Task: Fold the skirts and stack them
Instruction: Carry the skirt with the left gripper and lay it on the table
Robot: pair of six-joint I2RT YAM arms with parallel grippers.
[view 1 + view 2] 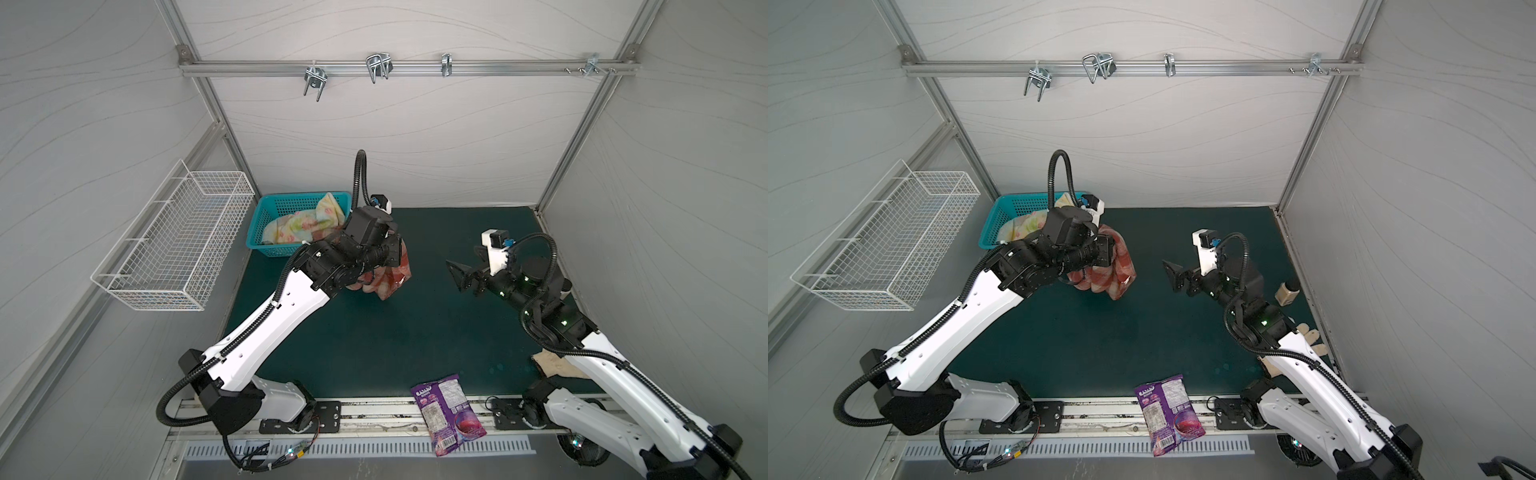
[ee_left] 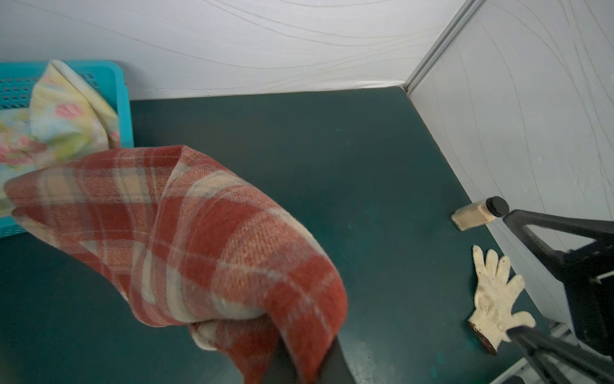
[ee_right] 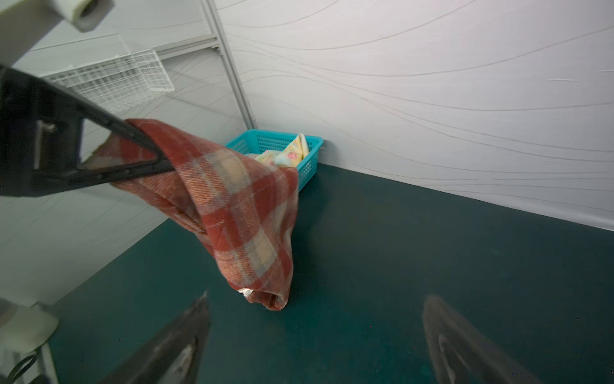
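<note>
Green surface [image 1: 374, 353] filled mid-frame, above which the left claw [image 2: 304, 364] clenched the plaid skirt [image 1: 390, 282] aloft, probably to let it hang for folding, the right claw [image 1: 462, 277] gaping right of it to catch a corner, the floral skirt [image 1: 299, 224] waiting in the basket [image 1: 299, 195] left of centre.

The plaid skirt [image 2: 232, 239] is coarse woven cloth, the basket [image 1: 286, 202] perforated plastic, the tabletop [image 1: 415, 332] matt.
</note>
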